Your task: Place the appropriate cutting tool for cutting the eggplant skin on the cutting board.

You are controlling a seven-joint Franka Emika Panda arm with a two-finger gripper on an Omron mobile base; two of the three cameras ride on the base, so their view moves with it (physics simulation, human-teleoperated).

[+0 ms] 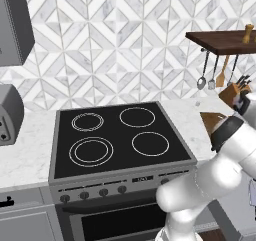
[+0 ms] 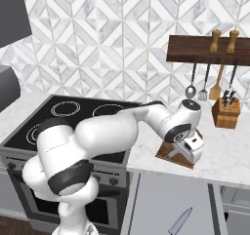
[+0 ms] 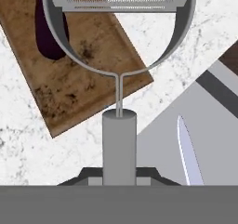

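White marble worktop runs to the right of the black four-burner stove; patterned tile wall behind. Arm reaches from the base across the stove corner to the worktop, hand tilted down over the cutting board. Dark brown wall shelf above carries two wooden grinders and hanging utensils; the angled knife block stands on the worktop below it, well apart from the board. Cutting board lies flat on the marble near the worktop's front edge, partly hidden by the hand in the right base view. Eggplant rests on the board, near one end. Peeler, grey Y-shaped with a cylindrical handle, is held in the jaws, handle clamped at the bottom of the hand view; its blade head is over the board, overlapping the eggplant in view; contact cannot be told. A knife lies on the grey surface beyond the worktop edge.
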